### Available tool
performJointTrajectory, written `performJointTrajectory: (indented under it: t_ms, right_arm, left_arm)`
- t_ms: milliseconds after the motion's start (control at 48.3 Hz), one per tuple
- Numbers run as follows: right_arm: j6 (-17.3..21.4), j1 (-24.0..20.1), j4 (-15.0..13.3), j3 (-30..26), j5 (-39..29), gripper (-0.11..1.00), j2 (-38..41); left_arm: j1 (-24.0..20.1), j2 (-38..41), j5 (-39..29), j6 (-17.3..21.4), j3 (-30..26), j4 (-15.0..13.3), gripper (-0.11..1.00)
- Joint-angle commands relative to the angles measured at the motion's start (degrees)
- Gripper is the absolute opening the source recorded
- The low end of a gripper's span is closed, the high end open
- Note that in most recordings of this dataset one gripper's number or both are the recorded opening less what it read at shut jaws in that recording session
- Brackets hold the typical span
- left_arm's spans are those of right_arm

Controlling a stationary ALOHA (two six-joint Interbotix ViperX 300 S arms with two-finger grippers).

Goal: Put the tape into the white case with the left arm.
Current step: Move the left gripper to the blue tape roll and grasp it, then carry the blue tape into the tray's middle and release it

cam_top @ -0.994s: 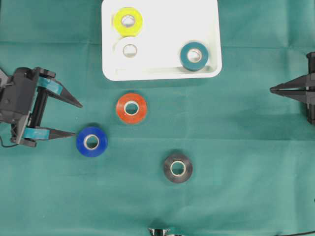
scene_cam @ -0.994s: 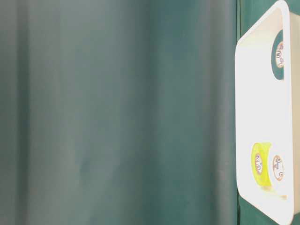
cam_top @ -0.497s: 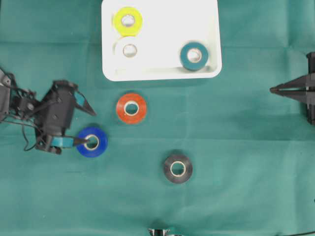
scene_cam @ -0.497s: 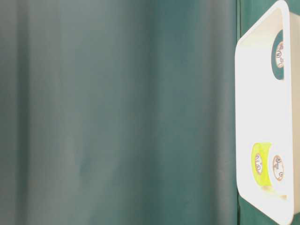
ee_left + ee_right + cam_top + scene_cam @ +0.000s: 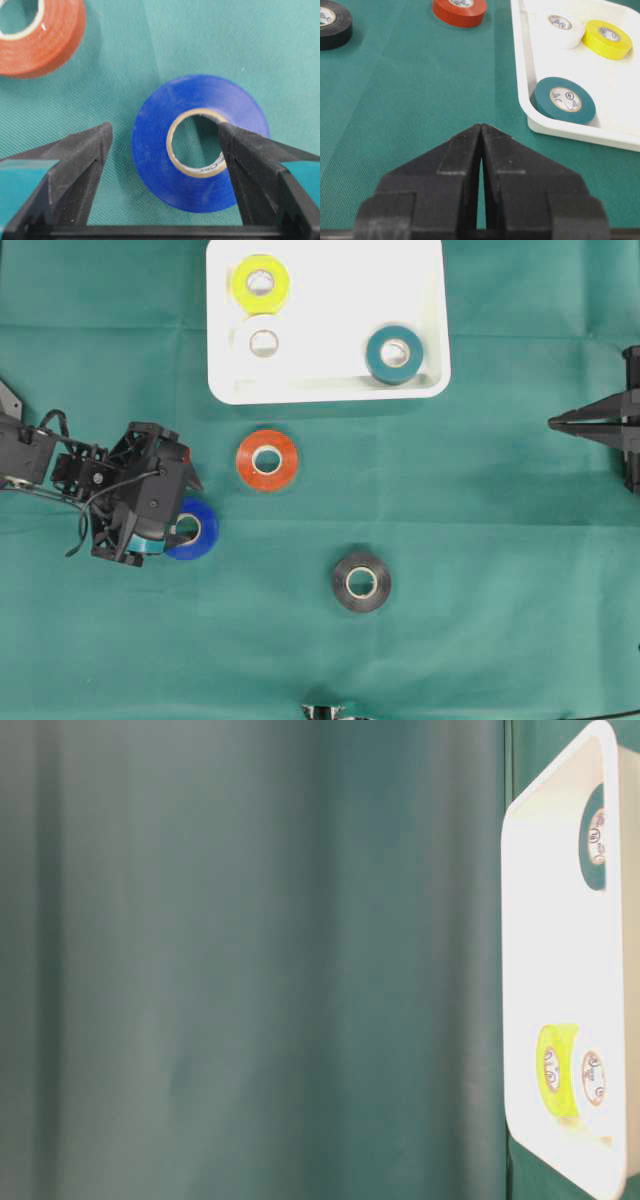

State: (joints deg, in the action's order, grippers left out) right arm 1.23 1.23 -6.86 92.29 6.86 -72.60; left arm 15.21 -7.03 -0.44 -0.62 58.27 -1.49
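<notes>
My left gripper (image 5: 162,145) spread over the blue tape (image 5: 200,142)
One finger (image 5: 250,160) sits in its core, the other outside; lower left overhead. White case (image 5: 325,390) top centre holds three rolls; right gripper (image 5: 480,145) clenched, far right

Green cloth (image 5: 500,570) covers the worktop. At 6 o'clock, a dark, partly cropped object (image 5: 327,711) meets the frame edge.
</notes>
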Motion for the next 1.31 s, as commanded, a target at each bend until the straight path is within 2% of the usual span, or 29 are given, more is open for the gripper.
performJointTrajectory:
  t_ms: [0,249,373,435,559,622,1057,1284]
  right_arm:
    - [-0.1,0.1,-0.2,-0.5,0.6,-0.09,1.0]
    - [-0.1,0.1,-0.2,-0.5,0.6,-0.09,1.0]
    - [-0.1,0.1,-0.2,-0.5,0.6,-0.09,1.0]
    - [-0.1,0.1,-0.2,-0.5,0.6,-0.09,1.0]
    - [-0.1,0.1,-0.2,-0.5,0.6,-0.09,1.0]
    - [-0.1,0.1,-0.2,-0.5,0.6,-0.09,1.0]
    - [-0.1,0.1,-0.2,-0.5,0.6,-0.09,1.0]
    - [-0.1,0.1,-0.2,-0.5,0.6,-0.09,1.0]
  left_arm:
    - [-0.2,0.4,0.2,0.0,-1.1,-0.1,0.85]
    - [-0.2,2.3,0.3,0.2,-2.7,0.0,0.85]
    - [-0.3,2.4,0.3,0.2,-2.7,0.0,0.82]
    - [-0.3,2.3,0.3,0.2,-2.8,0.0,0.71]
    - [-0.2,2.3,0.2,0.2,-2.8,0.0,0.36]
    - [-0.3,2.3,0.2,0.1,-2.8,0.0,0.25]
    - [-0.3,1.8,-0.2,-0.4,-3.0,0.0,0.25]
    - [0.0,-1.8,-5.4,-0.4,-5.3,-0.1,0.25]
